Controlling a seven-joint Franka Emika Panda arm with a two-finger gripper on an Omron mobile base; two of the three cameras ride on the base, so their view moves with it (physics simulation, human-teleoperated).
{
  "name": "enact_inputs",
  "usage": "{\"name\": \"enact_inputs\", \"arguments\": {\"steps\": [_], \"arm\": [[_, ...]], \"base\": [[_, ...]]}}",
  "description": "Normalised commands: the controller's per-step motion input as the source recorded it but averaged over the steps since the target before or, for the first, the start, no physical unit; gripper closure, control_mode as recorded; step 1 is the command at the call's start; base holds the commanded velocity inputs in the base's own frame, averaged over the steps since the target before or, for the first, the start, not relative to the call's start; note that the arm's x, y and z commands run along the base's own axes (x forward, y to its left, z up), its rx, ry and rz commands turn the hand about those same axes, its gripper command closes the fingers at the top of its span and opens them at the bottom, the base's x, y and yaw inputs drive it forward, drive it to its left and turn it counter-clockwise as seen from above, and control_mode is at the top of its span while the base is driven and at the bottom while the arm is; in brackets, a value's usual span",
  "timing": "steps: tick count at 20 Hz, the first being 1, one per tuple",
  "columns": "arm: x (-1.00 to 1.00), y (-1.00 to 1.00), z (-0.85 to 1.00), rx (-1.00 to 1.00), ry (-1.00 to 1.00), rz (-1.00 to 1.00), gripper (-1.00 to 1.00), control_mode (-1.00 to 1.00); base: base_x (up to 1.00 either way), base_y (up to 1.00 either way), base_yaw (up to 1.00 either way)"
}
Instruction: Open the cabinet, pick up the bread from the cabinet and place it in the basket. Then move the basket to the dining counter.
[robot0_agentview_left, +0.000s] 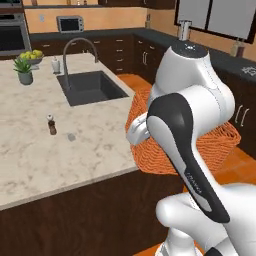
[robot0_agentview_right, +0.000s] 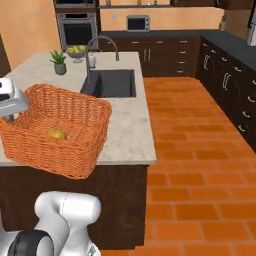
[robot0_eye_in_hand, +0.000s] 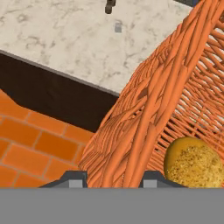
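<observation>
The beige marble counter (robot0_agentview_right: 127, 145) with sink (robot0_agentview_right: 114, 84) is seen centre-frame; the basket (robot0_agentview_right: 60, 131), clamped by the gripper (robot0_eye_in_hand: 113, 177), holds the bread (robot0_agentview_right: 56, 134).

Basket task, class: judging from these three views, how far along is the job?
Done: the bread lies inside the basket. In hand: the gripper clamps the basket's wall, carrying it at the dining counter edge. Left: set the basket fully down on the counter and release.

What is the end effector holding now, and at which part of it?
The end effector holds the orange woven wicker basket by its rim wall, one finger on each side; the round yellow bread lies inside.
</observation>
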Motion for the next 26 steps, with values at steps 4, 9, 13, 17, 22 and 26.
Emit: {"name": "enact_inputs", "arguments": {"steps": [4,9,13,17,22,26], "arm": [[0.0,0.0,0.0,0.0,0.0,0.0,1.0,1.0],[0.0,0.0,0.0,0.0,0.0,0.0,1.0,1.0],[0.0,0.0,0.0,0.0,0.0,0.0,1.0,1.0],[0.0,0.0,0.0,0.0,0.0,0.0,1.0,1.0],[0.77,0.0,-0.34,0.0,0.0,0.12,1.0,-1.0],[1.0,0.0,-0.69,0.0,0.01,0.3,1.0,-1.0]], "base": [[0.38,1.0,0.27],[0.5,1.0,0.32],[0.51,0.79,0.3],[0.34,0.34,0.16],[0.0,0.0,0.0],[0.0,0.0,0.0]]}}
